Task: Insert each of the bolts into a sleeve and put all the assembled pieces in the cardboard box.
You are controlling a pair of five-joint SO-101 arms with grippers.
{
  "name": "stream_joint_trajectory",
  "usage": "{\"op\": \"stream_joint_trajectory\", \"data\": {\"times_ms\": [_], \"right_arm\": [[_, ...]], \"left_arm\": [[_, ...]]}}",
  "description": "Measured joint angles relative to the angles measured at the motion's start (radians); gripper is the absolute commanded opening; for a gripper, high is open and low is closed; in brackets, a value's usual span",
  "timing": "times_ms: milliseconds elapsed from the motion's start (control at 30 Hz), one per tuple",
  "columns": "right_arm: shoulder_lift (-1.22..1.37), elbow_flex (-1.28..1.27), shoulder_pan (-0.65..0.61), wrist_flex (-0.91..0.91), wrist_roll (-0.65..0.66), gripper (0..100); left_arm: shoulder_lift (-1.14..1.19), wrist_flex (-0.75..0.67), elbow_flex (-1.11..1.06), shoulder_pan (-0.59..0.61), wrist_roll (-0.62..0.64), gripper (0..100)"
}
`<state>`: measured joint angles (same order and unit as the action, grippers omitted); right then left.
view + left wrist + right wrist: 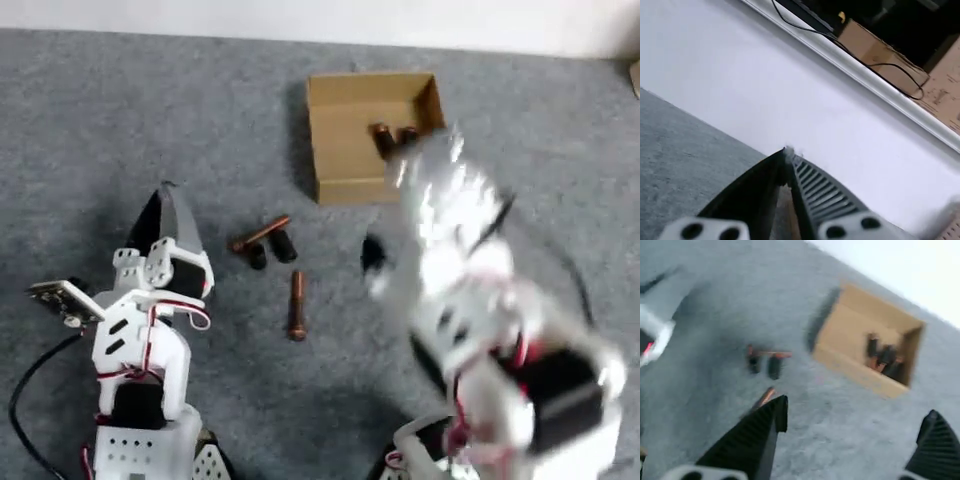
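Observation:
The cardboard box stands at the back of the grey mat, with dark assembled pieces in its right corner. In front of it lie a copper bolt beside two black sleeves, and a second bolt closer in. My right gripper hangs open and empty above the mat between the loose parts and the box; its arm is blurred. My left gripper is shut and empty, left of the bolts.
Grey mat covers the table, with a white wall at its back edge. A small dark shape by the right arm is a fingertip of my open right gripper. A black cable runs beside the left arm's base.

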<state>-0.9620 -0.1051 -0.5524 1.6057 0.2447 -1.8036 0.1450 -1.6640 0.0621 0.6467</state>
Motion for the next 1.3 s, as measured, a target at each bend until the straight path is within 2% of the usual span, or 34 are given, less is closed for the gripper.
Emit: {"op": "stream_joint_trajectory", "data": {"times_ms": [100,233,500,667,800,1033,1167,1300], "right_arm": [[-0.262,-0.373,-0.046,-0.152,0.005,37.2],[-0.505,-0.792,-0.049,-0.316,0.097,37.2],[-0.554,-1.283,-0.064,-0.713,0.152,37.2],[-0.554,-1.456,-0.193,-0.977,0.100,37.2],[-0.554,-1.519,-0.282,-1.060,0.084,37.2],[-0.514,-1.508,-0.296,-1.129,0.084,37.1],[-0.328,-1.375,-0.301,-1.135,0.084,37.1],[-0.003,-1.194,-0.322,-1.220,0.083,37.1]], "left_arm": [[0.000,0.000,0.000,0.005,0.000,1],[0.000,0.000,0.000,0.003,0.000,1],[0.000,0.000,0.000,0.003,0.000,1],[0.000,0.000,0.000,0.021,0.000,1],[0.000,0.000,0.005,0.058,0.000,1],[-0.002,0.000,0.048,0.104,0.000,1],[-0.005,0.000,0.048,0.104,0.000,1],[-0.005,0.000,0.057,0.104,0.000,1]]}}
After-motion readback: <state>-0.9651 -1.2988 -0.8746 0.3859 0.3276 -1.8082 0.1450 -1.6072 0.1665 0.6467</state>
